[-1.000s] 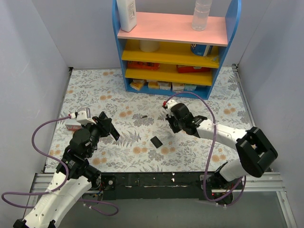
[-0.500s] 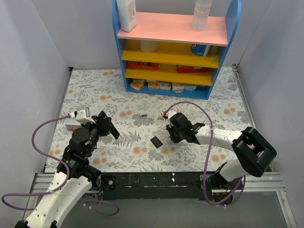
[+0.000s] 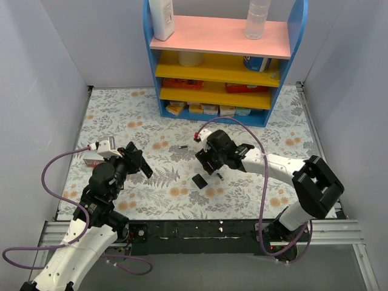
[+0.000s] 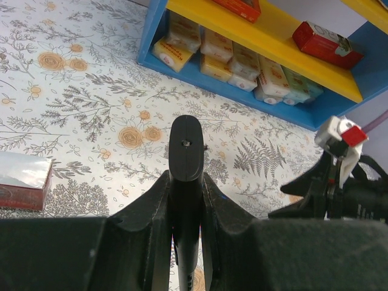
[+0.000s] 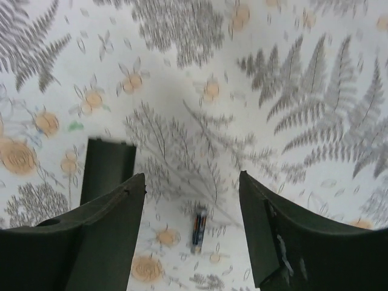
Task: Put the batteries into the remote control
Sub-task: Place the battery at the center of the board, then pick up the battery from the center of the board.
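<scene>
My left gripper (image 4: 185, 176) is shut on the remote control (image 4: 185, 145), a slim black bar that sticks out forward between the fingers, held above the table at the left (image 3: 138, 162). My right gripper (image 5: 191, 176) hangs open over the floral table near the middle (image 3: 209, 162). One battery (image 5: 199, 229) lies loose on the table below the gap between its fingers, touching neither; it also shows from above as a small dark mark (image 3: 218, 176). A second small dark battery (image 3: 182, 147) lies further back.
A flat black square piece (image 5: 108, 167) (image 3: 198, 180) lies just left of the right gripper. A red and silver box (image 4: 21, 182) sits at the table's left. The blue shelf unit (image 3: 224, 112) with packets stands at the back.
My right gripper has opened wide and shifted left; a battery now lies on the table under it. The left gripper with the remote has not moved.
</scene>
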Motion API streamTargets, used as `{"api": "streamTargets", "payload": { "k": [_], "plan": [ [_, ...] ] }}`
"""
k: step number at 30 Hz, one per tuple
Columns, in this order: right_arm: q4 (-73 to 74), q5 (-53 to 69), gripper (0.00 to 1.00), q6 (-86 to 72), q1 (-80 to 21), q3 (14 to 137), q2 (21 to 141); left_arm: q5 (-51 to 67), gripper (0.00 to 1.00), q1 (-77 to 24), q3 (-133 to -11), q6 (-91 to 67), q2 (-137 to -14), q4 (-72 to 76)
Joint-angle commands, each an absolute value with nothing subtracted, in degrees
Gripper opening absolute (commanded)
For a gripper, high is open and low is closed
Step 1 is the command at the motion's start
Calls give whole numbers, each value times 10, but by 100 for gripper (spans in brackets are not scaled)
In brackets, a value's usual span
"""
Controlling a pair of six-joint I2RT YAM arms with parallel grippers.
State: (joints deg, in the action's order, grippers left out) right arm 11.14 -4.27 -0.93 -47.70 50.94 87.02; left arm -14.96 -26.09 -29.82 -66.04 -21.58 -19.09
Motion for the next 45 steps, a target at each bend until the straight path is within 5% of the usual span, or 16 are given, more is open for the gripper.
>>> {"api": "streamTargets", "payload": {
  "k": [1,22,32,45],
  "plan": [
    [116,-4,70,88,-477,617,926,-140,0,-254,-296,-656,-212,-179],
    [228,151,63,258,-454,993,1250,-119,0,-244,-294,-654,-217,-172],
    [242,160,49,258,-445,1019,1294,-105,0,-239,-294,-653,-221,-170],
    [211,118,18,222,-442,908,1235,-92,0,-233,-288,-659,-227,-160]
  ]
}}
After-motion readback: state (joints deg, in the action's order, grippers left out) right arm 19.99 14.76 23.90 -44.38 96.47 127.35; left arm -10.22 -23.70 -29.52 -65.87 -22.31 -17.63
